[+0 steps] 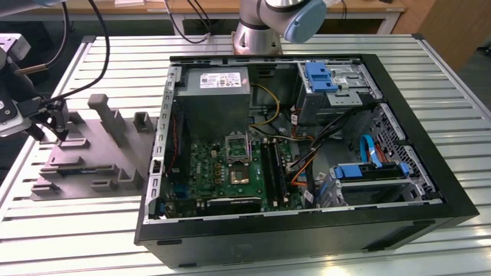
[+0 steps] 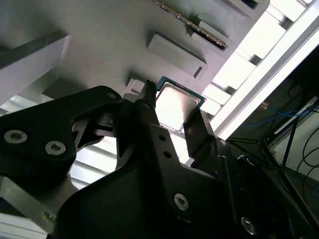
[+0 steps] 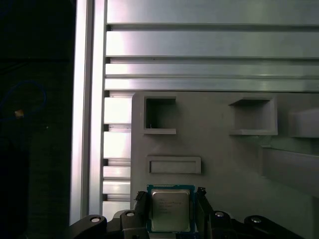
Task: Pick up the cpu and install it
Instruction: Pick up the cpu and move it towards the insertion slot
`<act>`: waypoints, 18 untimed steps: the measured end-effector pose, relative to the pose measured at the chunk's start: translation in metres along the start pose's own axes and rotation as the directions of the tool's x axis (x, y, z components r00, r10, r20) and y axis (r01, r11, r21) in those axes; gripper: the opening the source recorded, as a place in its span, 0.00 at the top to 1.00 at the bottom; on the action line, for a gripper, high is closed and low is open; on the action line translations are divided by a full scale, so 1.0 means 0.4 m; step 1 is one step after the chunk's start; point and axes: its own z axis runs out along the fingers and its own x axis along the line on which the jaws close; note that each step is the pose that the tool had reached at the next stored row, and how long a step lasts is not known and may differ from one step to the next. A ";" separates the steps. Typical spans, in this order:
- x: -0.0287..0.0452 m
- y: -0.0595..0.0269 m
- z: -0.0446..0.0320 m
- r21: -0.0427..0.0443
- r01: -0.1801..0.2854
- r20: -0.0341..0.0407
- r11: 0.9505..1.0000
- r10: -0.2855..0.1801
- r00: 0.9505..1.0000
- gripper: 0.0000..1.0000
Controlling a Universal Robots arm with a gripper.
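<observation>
The cpu (image 3: 169, 211), a small square chip with a pale metal top and green rim, is held up over the outer end of the grey moulded tray (image 3: 219, 159). My gripper (image 3: 170, 199) is closed on it, one black finger against each of two opposite edges. The second wrist view shows the same grip: cpu (image 2: 174, 102) between the fingers of the gripper (image 2: 172, 117), close to the tray (image 2: 109, 45). In the exterior view the gripper (image 1: 57, 129) hangs over the tray (image 1: 92, 155) at the far left. The board's metal-framed socket (image 1: 238, 146) lies inside the open computer case (image 1: 429, 172).
The case stands to the exterior view's right of the tray, with a grey power-supply box (image 1: 218, 98), drive bays and loose cables inside. Upright posts (image 1: 103, 115) rise from the tray beside the gripper. The slatted metal table (image 1: 437, 75) ends just beyond the tray.
</observation>
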 end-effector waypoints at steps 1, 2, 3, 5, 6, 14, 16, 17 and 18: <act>0.000 0.000 0.000 0.000 0.000 0.000 1.000 0.000 1.000 0.53; 0.000 0.000 -0.001 0.000 0.000 0.000 1.000 0.000 1.000 0.53; 0.000 0.000 -0.002 0.000 0.000 0.000 1.000 0.000 1.000 0.53; 0.000 0.000 -0.003 0.000 0.000 0.000 1.000 0.000 1.000 0.53; 0.000 0.000 -0.004 0.000 0.000 0.000 1.000 0.000 1.000 0.53; 0.000 0.001 -0.010 0.000 0.000 0.000 1.000 0.000 1.000 0.53; 0.000 0.001 -0.012 0.000 0.000 0.000 1.000 0.000 1.000 0.53; 0.000 0.001 -0.013 0.000 0.000 0.000 1.000 0.000 1.000 0.53; 0.000 0.001 -0.013 0.000 0.000 0.000 1.000 0.000 1.000 0.53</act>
